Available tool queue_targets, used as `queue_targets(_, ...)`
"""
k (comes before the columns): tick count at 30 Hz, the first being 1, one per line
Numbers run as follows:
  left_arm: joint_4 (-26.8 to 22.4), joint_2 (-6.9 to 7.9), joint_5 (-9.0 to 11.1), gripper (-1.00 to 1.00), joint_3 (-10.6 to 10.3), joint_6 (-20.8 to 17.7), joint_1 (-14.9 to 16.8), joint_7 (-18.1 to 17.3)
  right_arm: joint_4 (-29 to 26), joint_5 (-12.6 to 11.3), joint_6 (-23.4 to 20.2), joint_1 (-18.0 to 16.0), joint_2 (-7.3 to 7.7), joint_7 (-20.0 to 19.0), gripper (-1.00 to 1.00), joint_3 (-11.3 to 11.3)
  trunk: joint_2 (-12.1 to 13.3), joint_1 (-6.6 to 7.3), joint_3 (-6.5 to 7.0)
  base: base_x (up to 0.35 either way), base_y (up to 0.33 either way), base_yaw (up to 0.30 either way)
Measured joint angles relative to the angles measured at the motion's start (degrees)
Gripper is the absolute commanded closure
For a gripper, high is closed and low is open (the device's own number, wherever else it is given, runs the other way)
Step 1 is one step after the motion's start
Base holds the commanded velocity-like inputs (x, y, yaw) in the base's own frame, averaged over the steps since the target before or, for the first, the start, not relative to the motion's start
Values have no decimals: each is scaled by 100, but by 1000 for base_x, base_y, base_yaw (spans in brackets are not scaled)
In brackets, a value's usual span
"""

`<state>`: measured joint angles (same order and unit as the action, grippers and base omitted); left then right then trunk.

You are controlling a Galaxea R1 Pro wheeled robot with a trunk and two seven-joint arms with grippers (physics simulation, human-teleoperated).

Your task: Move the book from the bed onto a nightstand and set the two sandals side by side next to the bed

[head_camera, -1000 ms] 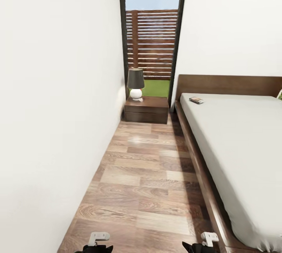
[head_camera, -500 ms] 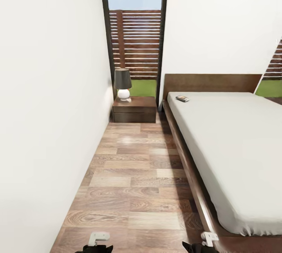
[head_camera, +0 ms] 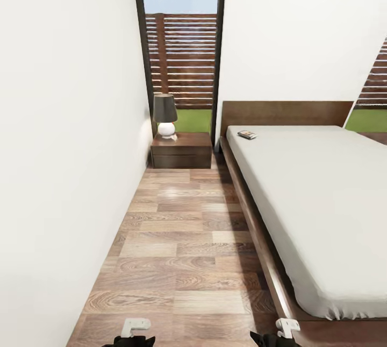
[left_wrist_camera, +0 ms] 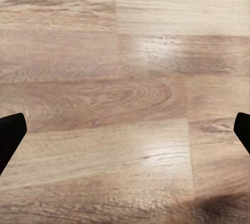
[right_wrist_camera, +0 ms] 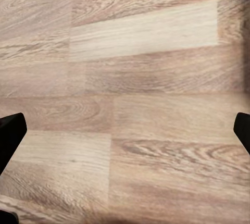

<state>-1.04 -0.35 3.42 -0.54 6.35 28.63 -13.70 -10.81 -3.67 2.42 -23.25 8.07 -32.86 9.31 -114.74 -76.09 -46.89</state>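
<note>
Both claws, left claw (left_wrist_camera: pixel 125 130) and right claw (right_wrist_camera: pixel 125 130), hang spread wide and empty over the wood floor (head_camera: pixel 183 239). Far ahead, the book (head_camera: pixel 247 134) lies on the bed (head_camera: pixel 322 202) near the headboard, beside the nightstand (head_camera: pixel 181 151).

Before you runs the wood-plank floor (head_camera: pixel 183 250), bare between the white wall and the bed (head_camera: pixel 322 196). On the bed's pale mattress the book (head_camera: pixel 247 134) lies flat near the headboard, at the corner closest to the nightstand (head_camera: pixel 181 150). On the nightstand stands a small lamp (head_camera: pixel 165 115).
</note>
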Motion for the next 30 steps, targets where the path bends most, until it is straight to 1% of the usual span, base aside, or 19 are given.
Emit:
queue_targets(4,0,0,0,-100,0,-2,1,0,0,0,0,0,0,0,-100,2,0,0,0,7,0,0)
queue_targets(7,0,0,0,-100,0,-6,-1,0,0,0,0,0,0,0,-100,0,0,2,0,193,0,0)
queue_targets(30,0,0,0,-100,0,-7,-1,0,149,0,-2,0,0,-3,-100,-1,0,3,0,317,0,0)
